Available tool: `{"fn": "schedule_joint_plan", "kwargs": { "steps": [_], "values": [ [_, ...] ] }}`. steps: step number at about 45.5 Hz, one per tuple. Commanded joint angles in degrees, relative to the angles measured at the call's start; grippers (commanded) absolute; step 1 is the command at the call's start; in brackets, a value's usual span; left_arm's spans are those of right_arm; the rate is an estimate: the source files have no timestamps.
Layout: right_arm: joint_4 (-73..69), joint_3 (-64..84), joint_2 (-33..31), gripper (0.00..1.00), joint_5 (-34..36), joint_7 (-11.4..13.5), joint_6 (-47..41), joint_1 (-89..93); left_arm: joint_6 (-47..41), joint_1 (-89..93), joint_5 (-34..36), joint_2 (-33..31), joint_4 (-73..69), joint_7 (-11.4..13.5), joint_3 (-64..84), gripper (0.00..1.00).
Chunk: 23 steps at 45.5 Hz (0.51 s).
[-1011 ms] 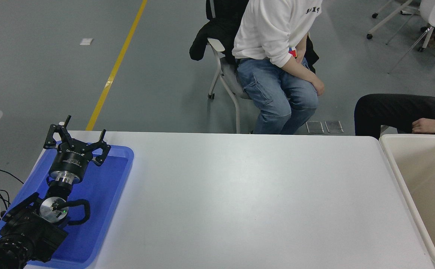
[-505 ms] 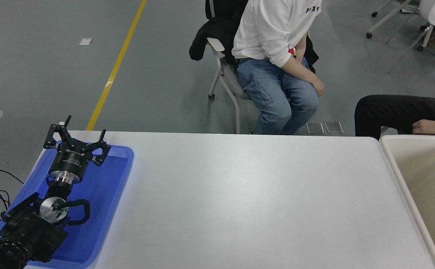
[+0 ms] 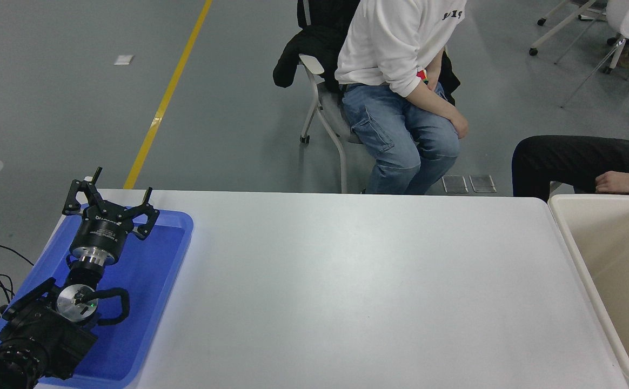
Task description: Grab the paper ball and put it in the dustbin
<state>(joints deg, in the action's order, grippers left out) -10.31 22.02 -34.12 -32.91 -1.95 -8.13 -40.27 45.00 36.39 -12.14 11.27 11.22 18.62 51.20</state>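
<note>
The paper ball is out of view; I see it neither on the table nor in the visible part of the dustbin. The dustbin (image 3: pixel 567 237), a large cream-beige tub with a thick rounded rim, stands at the table's right end, cut off by the picture's edge. My left gripper (image 3: pixel 122 186) is open and empty, parked over the blue tray at the lower left. My right arm and gripper are out of view.
A shallow blue tray (image 3: pixel 168 259) lies at the table's left end under my left arm. A person in a white top and jeans (image 3: pixel 401 108) sits on a chair beyond the far edge. Another person's arm (image 3: pixel 622 182) rests near the dustbin's far rim.
</note>
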Motion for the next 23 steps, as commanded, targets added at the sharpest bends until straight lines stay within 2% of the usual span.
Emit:
{"fn": "schedule_joint_plan", "kwargs": {
  "steps": [1, 3, 4, 23],
  "values": [
    [0.38, -4.52, 1.87, 0.77, 0.75, 0.01, 0.49, 1.33, 0.0, 0.0, 0.02, 0.06, -0.06, 0.01, -0.05, 1.0],
    [0.38, -5.31, 2.04, 0.88, 0.75, 0.01, 0.49, 1.51, 0.0, 0.0, 0.02, 0.06, 0.12, -0.08, 0.04, 1.0],
    [0.38, -5.58, 2.04, 1.0, 0.75, 0.01, 0.49, 1.68, 0.0, 0.0, 0.02, 0.06, 0.12, 0.01, 0.04, 1.0],
    [-0.06, -7.69, 2.13, 1.0, 0.83, -0.16, 0.4, 2.04, 0.0, 0.0, 0.02, 0.06, -0.06, 0.01, -0.05, 1.0]
  ]
}}
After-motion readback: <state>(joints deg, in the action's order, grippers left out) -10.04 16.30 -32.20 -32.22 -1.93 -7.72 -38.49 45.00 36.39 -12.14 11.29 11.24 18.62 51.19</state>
